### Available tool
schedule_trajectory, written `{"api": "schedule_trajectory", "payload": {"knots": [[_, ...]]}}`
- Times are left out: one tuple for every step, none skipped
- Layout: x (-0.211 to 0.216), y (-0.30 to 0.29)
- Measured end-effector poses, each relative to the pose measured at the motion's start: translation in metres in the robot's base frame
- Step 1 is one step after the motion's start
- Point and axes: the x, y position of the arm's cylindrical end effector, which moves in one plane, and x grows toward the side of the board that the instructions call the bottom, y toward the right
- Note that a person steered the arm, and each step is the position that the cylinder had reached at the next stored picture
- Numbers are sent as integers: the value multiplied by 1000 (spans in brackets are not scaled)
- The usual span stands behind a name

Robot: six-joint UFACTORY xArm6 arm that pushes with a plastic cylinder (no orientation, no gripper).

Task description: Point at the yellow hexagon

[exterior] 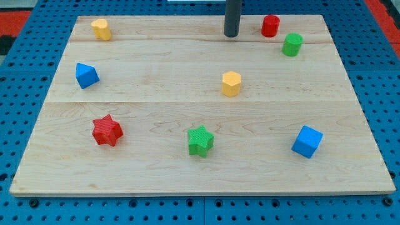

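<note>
Near the desk (187, 75) centre sits the yellow hexagon (231, 83), well apart from my tip (232, 35), which stands directly toward the view's top. No jaws exist here, only a bare rod touching nothing.

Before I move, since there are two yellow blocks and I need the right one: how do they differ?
The yellow hexagon sits mid-board, directly below my tip in the view; the other yellow block lies in the top left corner, far to the tip's left. The hexagon shows flat facets; the corner block looks rounder, its exact shape unclear. Both are yellow, upright, similar in size, and untouched by the tip.
</note>
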Motion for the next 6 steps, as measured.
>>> {"api": "schedule_trajectory", "payload": {"knots": [[0, 8], [0, 8], [3, 16], [21, 17], [89, -14], [115, 9]]}}
